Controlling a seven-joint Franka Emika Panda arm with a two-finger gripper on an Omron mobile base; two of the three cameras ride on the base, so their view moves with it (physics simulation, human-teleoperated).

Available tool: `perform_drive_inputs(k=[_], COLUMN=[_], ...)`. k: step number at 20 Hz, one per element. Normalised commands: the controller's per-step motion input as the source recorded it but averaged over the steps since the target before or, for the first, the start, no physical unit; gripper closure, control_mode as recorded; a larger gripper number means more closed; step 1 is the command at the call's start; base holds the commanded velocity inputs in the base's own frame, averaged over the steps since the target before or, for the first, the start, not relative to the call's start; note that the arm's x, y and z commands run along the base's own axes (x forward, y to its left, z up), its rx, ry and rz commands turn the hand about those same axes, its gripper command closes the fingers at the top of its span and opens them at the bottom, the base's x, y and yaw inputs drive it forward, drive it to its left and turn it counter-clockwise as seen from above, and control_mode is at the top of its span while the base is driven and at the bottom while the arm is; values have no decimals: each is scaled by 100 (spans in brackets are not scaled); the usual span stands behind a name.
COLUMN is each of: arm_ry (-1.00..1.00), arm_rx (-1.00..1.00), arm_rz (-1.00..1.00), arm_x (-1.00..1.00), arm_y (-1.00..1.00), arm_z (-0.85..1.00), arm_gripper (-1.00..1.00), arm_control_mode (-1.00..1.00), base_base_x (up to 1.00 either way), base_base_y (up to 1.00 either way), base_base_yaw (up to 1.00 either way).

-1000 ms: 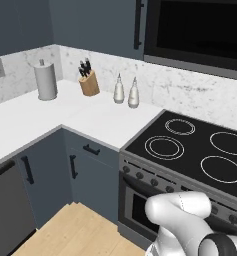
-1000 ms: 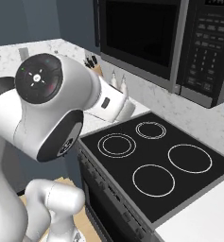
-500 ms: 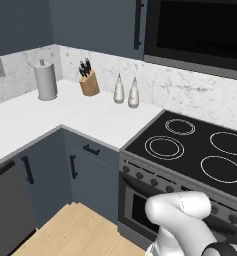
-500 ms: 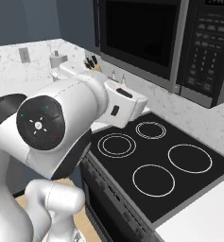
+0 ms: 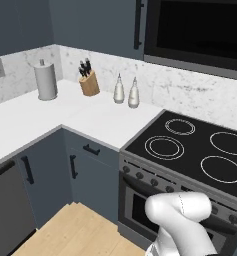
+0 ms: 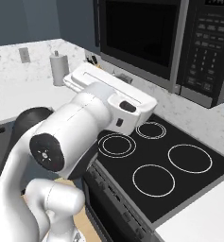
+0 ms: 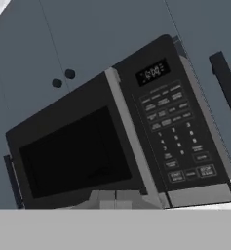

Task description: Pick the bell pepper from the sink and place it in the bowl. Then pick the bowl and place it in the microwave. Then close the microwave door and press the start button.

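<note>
Hand view: the wide dark glossy microwave (image 7: 122, 141), door (image 7: 73, 151) shut, sits above the black glass stove (image 6: 156, 165); its rigid keypad (image 7: 178, 141) needs only a light fingertip press. Claw clenched, empty.

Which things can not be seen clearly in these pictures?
- Microwave keypad labels: too small, hand view.
- Microwave cavity: dark glass of the microwave door hides it, so the bowl cannot be checked.
- Stove front knobs: the arm covers them, right base view.
</note>
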Motion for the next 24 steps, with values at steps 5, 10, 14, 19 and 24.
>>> perform_drive_inputs(k=[5,10,14,19,24], arm_ry=[1,0,0,0,0], arm_rx=[0,0,0,0,0], arm_rz=[-16,-13,-7,-3,-1], arm_x=[0,9,23,19,2], arm_y=[-10,-2,-21,-46,-18], arm_z=[-1,-14,-29,-7,-5], arm_gripper=[100,100,100,100,100], arm_control_mode=[-100,-100,-100,-100,-100], base_base_x=[0,0,0,0,0], base_base_y=[0,0,0,0,0], base_base_yaw=[0,0,0,0,0])
